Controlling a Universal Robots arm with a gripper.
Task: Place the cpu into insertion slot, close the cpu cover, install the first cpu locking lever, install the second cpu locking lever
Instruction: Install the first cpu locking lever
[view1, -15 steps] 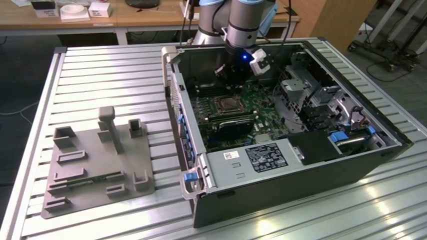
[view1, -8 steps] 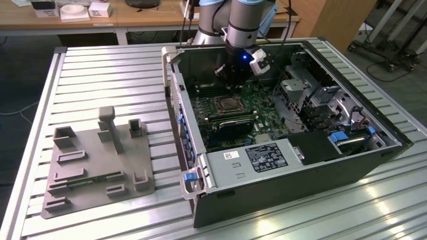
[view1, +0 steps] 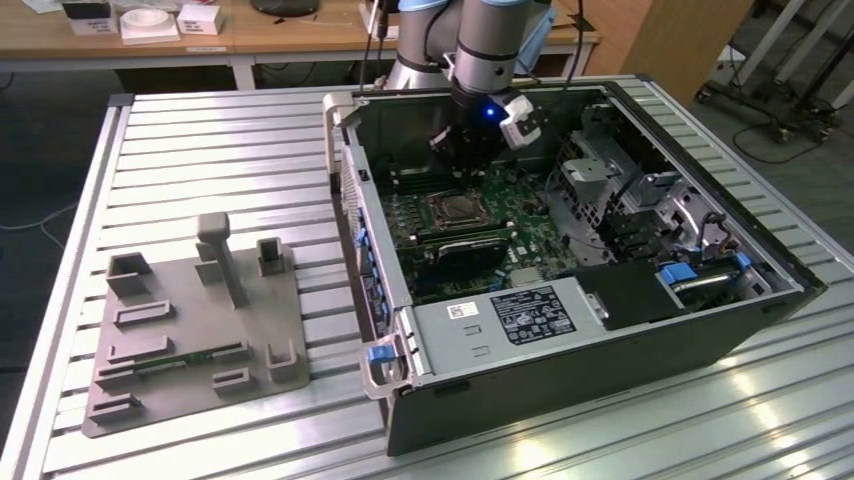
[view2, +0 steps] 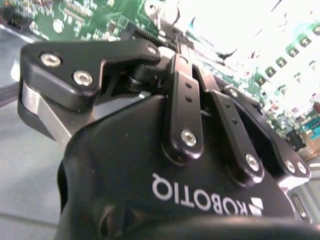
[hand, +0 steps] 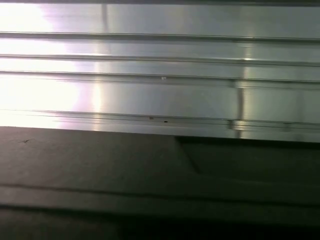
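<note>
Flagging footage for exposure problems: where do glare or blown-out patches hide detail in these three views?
Second wrist view: the motherboard beyond the gripper burns out to white towards one corner. First wrist view: bright glare on the ribbed metal table, with a dark band beside it. Exterior view: evenly lit, with mild reflections on the table near the computer case.

My gripper (view1: 461, 150) hangs inside the open computer case (view1: 400, 400), above the motherboard (view1: 514, 200). The drive cage (view1: 607, 165) crowds the exterior view's right; the case wall (view1: 350, 190) hems the left. Overhead is open.
</note>
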